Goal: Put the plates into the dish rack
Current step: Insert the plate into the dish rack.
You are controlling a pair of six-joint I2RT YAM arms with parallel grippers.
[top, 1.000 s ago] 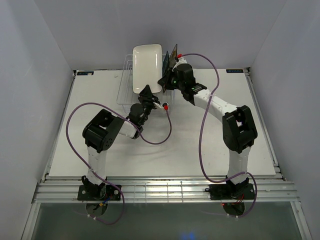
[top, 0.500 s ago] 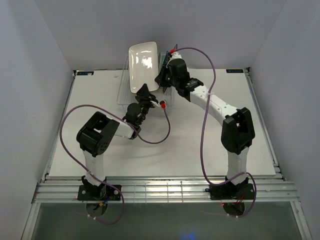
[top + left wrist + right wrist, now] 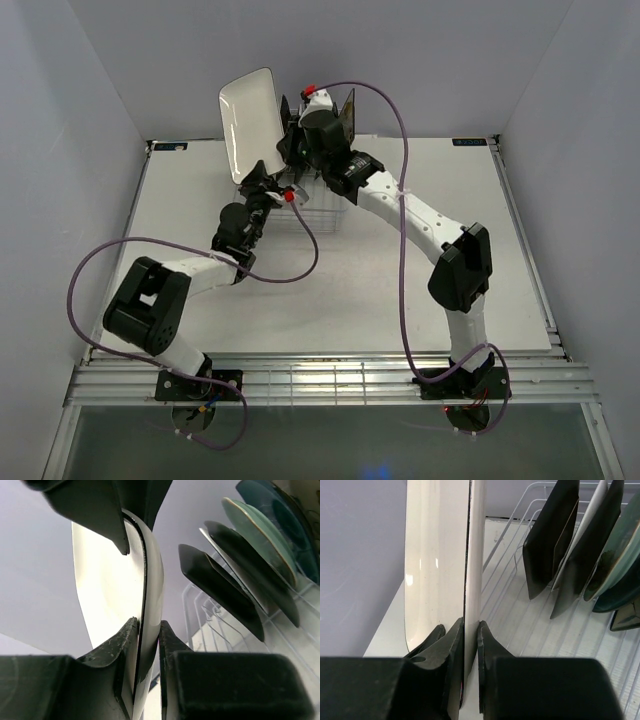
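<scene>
The white rectangular plate [image 3: 250, 118] is held on edge above the left end of the white wire dish rack [image 3: 318, 210], leaning to the left. My left gripper [image 3: 262, 183] is shut on its lower rim [image 3: 150, 595]. My right gripper [image 3: 291, 143] is shut on its right rim [image 3: 474, 555]. The right gripper's fingers [image 3: 97, 510] show at the top of the left wrist view. Several plates stand in the rack's slots: dark square ones [image 3: 550, 535], a mint-green one [image 3: 260, 542] and a teal one [image 3: 285, 515]. Open rack wires [image 3: 520, 610] lie between the held plate and those plates.
The rack stands at the back middle of the white table [image 3: 430, 270], close to the grey back wall. Purple cables [image 3: 300, 268] loop from both arms over the table. The back wall is near the held plate.
Both grippers have carried the white plate leftward and higher, from over the rack's middle to its left end. The plate now leans left, and both arms have swung left with it.
</scene>
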